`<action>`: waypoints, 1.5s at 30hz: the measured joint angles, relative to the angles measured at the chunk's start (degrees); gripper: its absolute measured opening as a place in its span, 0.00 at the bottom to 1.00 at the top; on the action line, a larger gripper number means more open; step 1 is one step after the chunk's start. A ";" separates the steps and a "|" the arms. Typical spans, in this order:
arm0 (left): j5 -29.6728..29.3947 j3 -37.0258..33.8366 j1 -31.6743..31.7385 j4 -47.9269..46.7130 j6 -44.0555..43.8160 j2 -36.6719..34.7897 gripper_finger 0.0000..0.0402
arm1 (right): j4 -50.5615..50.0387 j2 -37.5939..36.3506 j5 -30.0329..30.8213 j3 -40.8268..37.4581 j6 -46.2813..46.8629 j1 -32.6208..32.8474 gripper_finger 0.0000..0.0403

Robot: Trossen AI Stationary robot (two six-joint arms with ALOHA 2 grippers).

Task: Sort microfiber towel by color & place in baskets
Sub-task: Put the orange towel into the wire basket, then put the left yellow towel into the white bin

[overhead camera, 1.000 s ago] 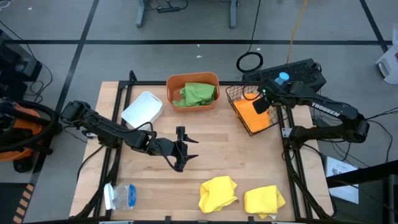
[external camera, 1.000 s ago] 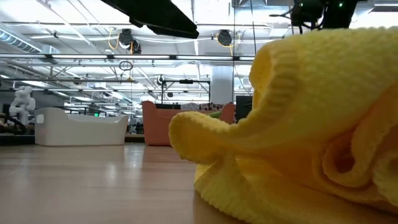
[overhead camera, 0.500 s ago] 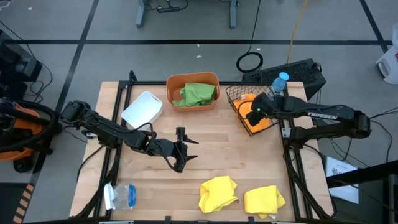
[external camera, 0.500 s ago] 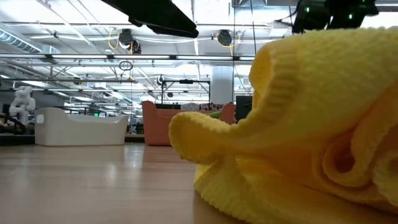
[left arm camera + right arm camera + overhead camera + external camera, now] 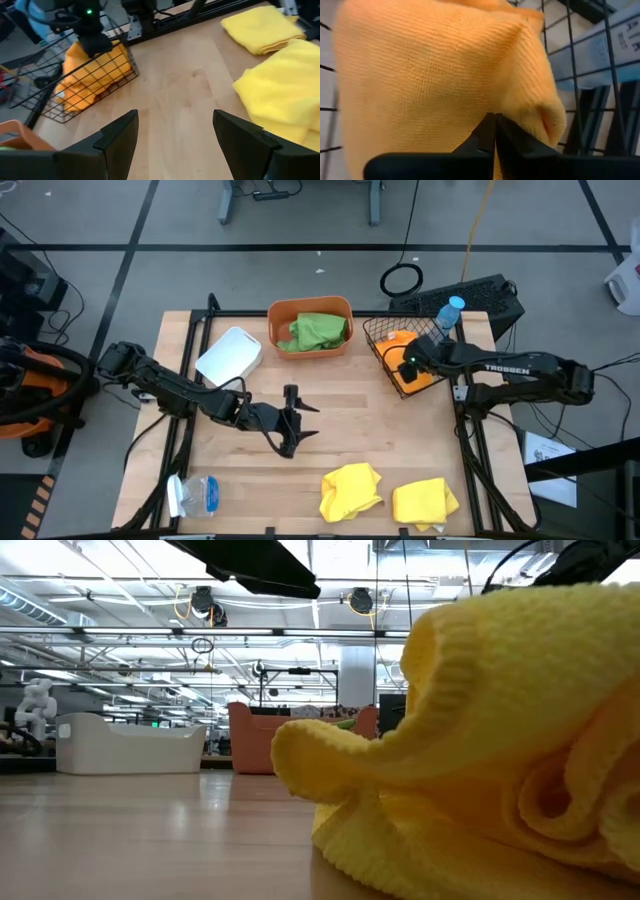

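The right gripper [image 5: 408,361] has dropped into the mesh basket [image 5: 378,335] over the last second, fingers pressed together with an orange towel [image 5: 430,75] bunched just ahead of them; orange looks about sorted. The left gripper [image 5: 290,420] waits mid-table, fingers apart. Green towel [image 5: 318,330] fills the orange tub [image 5: 308,308]; two yellow towels [image 5: 350,488] lie well apart from both grippers, white tub [image 5: 229,352] unfilled

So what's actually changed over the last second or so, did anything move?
The right gripper has dropped from above the wire basket down onto the orange towel inside it, its fingers shut together against the cloth. Its move uncovered the bottle behind. The left gripper, both yellow towels, and the green towel in the orange tub stayed put.
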 joint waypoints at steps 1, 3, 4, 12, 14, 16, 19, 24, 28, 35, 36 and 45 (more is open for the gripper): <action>0.69 0.00 0.00 -0.01 -0.01 0.00 0.65 | -0.04 0.00 0.02 -0.32 -0.05 -0.31 0.01; 1.95 0.00 0.00 0.00 -0.03 0.00 0.65 | -0.05 0.00 0.02 -0.70 -0.11 -0.71 0.01; 2.25 0.00 0.00 0.00 -0.02 0.00 0.65 | 0.00 0.00 0.04 -0.70 -0.13 -0.78 0.01; 2.51 0.00 0.00 -0.03 -0.05 0.00 0.65 | 2.42 -0.24 -0.20 1.13 -2.05 -0.78 0.02; 2.51 0.00 0.00 -0.08 -0.07 0.00 0.65 | 1.41 -0.24 -0.58 2.56 -2.51 -0.78 0.02; 2.51 0.00 0.00 -0.10 -0.07 0.00 0.65 | -0.32 -0.24 -1.29 4.32 -2.66 -0.78 0.02; 2.51 0.00 0.00 -0.17 -0.07 0.00 0.65 | -4.15 -0.24 -1.80 7.45 -2.47 -0.03 0.02; 2.51 0.00 0.00 -0.21 -0.07 0.00 0.65 | -8.25 -1.33 -1.42 13.05 -1.51 4.54 0.02; 2.86 0.00 0.00 -0.09 -0.17 0.00 0.65 | -7.73 -3.90 0.99 18.37 -1.39 10.40 0.02; 3.43 0.00 -1.55 4.55 -1.59 0.00 0.65 | 0.63 -6.73 2.86 21.78 -2.98 24.28 0.02; 3.45 0.00 -2.11 5.16 -1.58 0.00 0.65 | 3.42 -6.71 3.47 21.21 -3.62 26.38 0.02; 3.48 0.05 -10.34 7.56 -3.28 0.45 0.65 | 20.01 -0.78 8.35 15.80 -3.82 45.10 0.02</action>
